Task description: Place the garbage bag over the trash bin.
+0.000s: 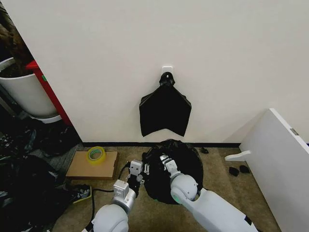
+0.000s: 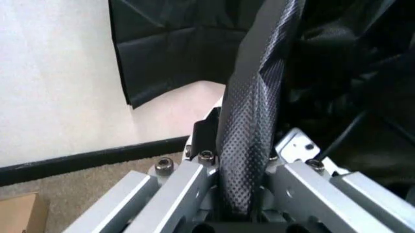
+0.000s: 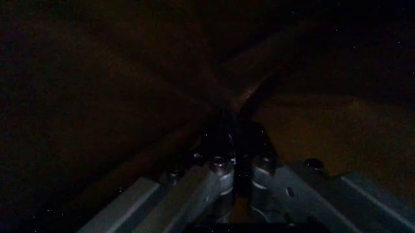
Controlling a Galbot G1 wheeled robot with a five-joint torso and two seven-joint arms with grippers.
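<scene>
The garbage bag [image 1: 186,162] is a glossy black film mound on the floor by the wall. The trash bin is hidden under that film. My left gripper [image 1: 139,170] sits at the mound's left edge. In the left wrist view a twisted, dimpled strip of the bag [image 2: 253,107] runs between its fingers, and the left gripper [image 2: 243,167] is shut on it. My right gripper [image 1: 166,162] is down inside the open bag. The right wrist view is dark, with film folds meeting at the right gripper [image 3: 234,162], which is shut on the bag.
A flat black bundle [image 1: 165,110] hangs from a wall hook above the mound. At the left are a big white tub [image 1: 26,94], rumpled dark plastic [image 1: 24,188], and a yellow tape roll [image 1: 96,154] on cardboard [image 1: 79,166]. A white panel [image 1: 282,164] stands at the right.
</scene>
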